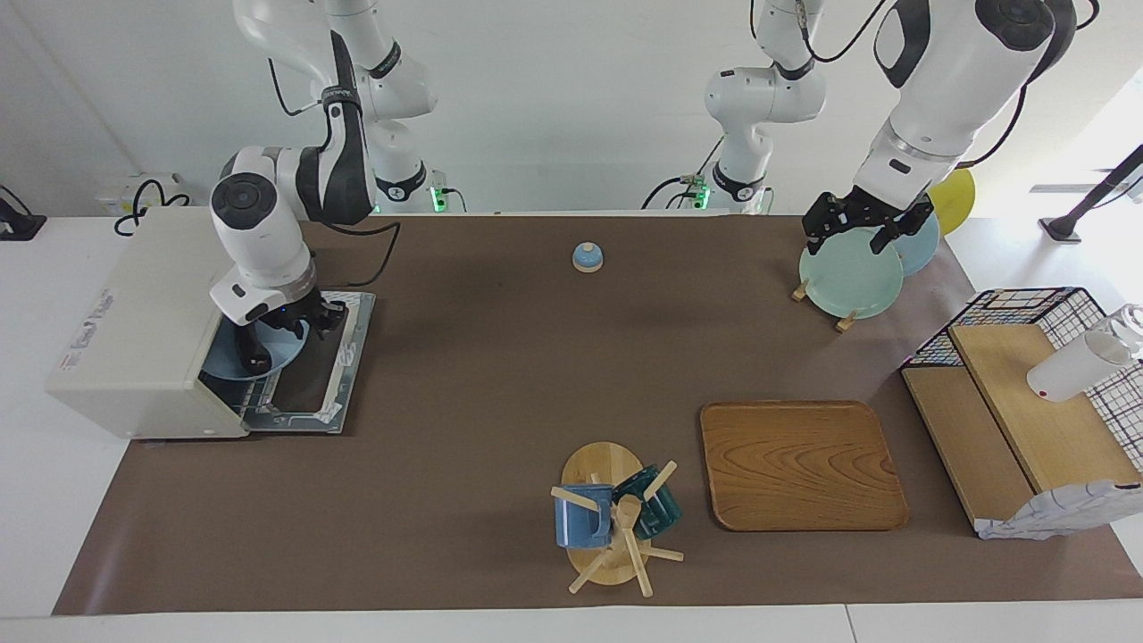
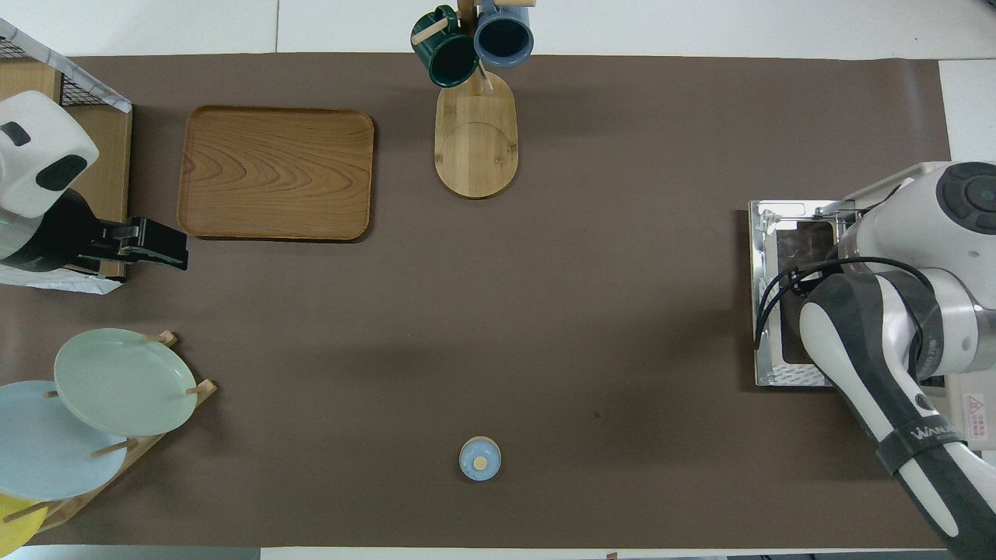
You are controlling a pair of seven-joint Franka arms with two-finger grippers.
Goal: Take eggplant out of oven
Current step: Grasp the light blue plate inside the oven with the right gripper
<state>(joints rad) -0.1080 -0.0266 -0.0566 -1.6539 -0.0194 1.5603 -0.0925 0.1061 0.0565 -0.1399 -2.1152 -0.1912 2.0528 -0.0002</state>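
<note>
Glossy dark purple eggplant (image 1: 250,344) lies on a pale blue plate (image 1: 287,350) inside the cream boxy oven (image 1: 143,313); right tool (image 1: 308,326) beside it over the open door, grip unclear. Left tool (image 1: 864,225) spread, waiting over a green plate (image 1: 848,277).

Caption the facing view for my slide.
Right claw over the door, beside the eggplant on its plate in the open oven.

The right arm bends down at its own end of the bench, wrist vertical, its right gripper (image 1: 287,323) low with fingers hidden under the wrist, while the left arm waits raised at its own end, the left gripper (image 1: 864,234) spread wide, holding nothing.
</note>
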